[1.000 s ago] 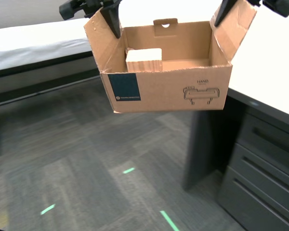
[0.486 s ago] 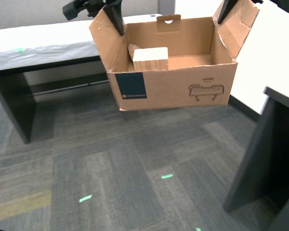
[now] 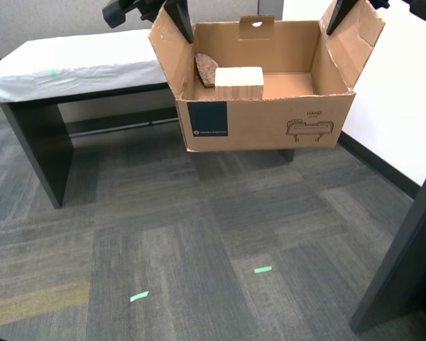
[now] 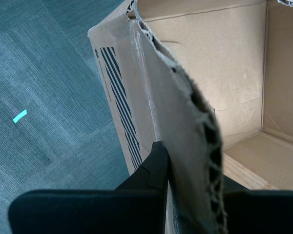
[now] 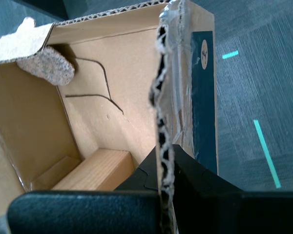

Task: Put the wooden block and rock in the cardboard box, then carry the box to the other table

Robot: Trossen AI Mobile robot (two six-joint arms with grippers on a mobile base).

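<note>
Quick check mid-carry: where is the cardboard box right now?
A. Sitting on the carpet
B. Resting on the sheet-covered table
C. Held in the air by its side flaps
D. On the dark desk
C: the cardboard box hangs above the carpet, my first gripper and my second gripper each clamped on a side flap.

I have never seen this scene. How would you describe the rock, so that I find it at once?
Look at the cardboard box held in the air above the carpet, in front of the white-covered table. Inside it, near the end toward the exterior view's left, lie two things. The rock is the rounded, speckled pinkish-brown lump behind the wooden block, which is pale and square-edged.
</note>
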